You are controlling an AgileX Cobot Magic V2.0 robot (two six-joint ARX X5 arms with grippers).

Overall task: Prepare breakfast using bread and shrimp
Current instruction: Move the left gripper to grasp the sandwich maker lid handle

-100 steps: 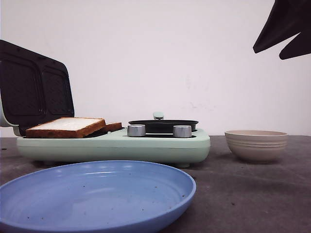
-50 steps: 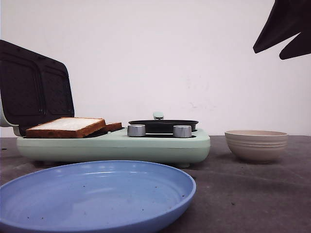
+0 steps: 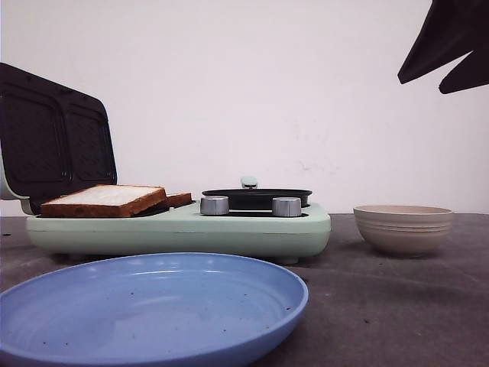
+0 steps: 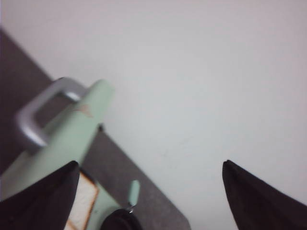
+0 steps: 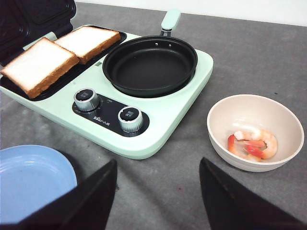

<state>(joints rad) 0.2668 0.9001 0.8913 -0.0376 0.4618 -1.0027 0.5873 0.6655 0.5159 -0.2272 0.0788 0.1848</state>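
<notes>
On the grey bench [image 5: 268, 72], we are holding both hands spread above golden-crusted white bread [image 5: 38, 64] and pink-white shrimp [image 5: 253, 143] in a beige bowl [image 5: 225, 115].

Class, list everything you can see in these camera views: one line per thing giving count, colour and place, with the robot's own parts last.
bread: two, white with brown crust, side by side on the dark grill plate
breakfast maker: one, pale green, mid-table, lid open
frying pan: one, black, empty, on the maker beside the bread
knobs: two, silver, on the maker's front panel
bowl: one, beige, right of the maker
shrimp: a few, pink-white, inside the bowl
plate: one, blue, empty, nearest the front camera
table: one, dark grey
left gripper: black, open, above the lid's handle
right gripper: black, open, raised
</notes>
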